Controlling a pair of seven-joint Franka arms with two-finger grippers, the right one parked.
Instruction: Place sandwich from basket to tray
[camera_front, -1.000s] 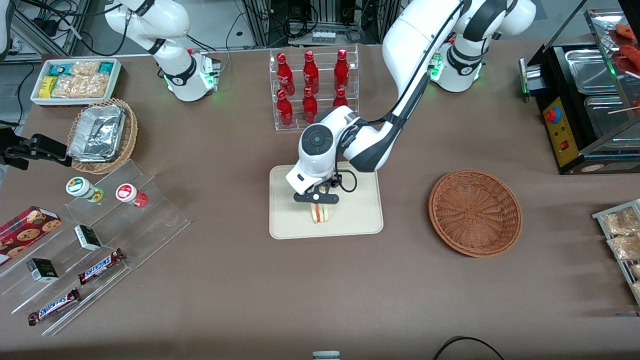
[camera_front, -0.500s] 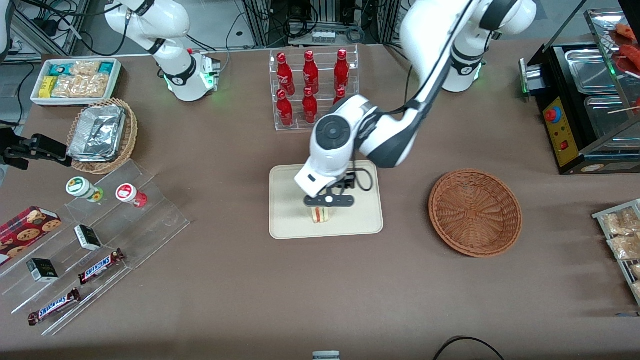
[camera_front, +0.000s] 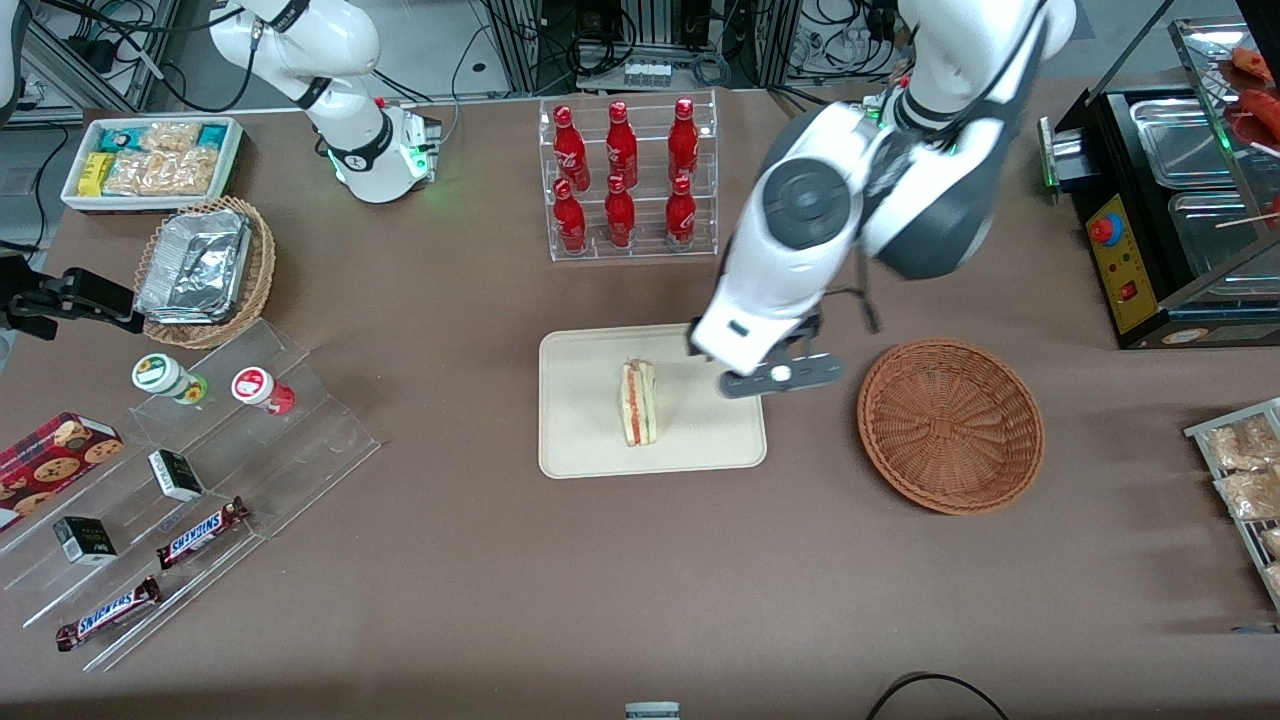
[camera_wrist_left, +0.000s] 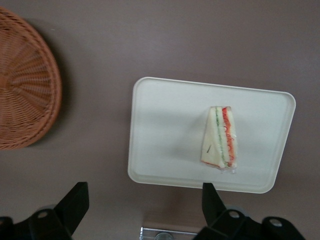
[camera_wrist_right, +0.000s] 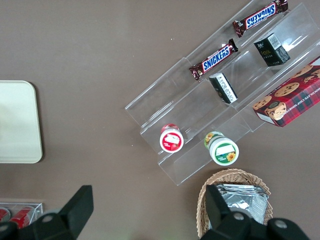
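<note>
We see the sandwich (camera_front: 639, 403) lying alone on the tray (camera_front: 580, 440), bare tray around it. The gripper (camera_front: 781, 377) hangs above the tray's edge nearest the basket (camera_front: 950, 425) — fingers (camera_wrist_left: 75, 200) spread apart, holding nothing. The wrist view alone shows that gap; the sandwich lies clear of it.

Sandwich (camera_wrist_left: 220, 137) lying on tray (camera_wrist_left: 165, 150); basket (camera_wrist_left: 25, 85) beside tray; gripper (camera_wrist_left: 145, 202) open, above table.
</note>
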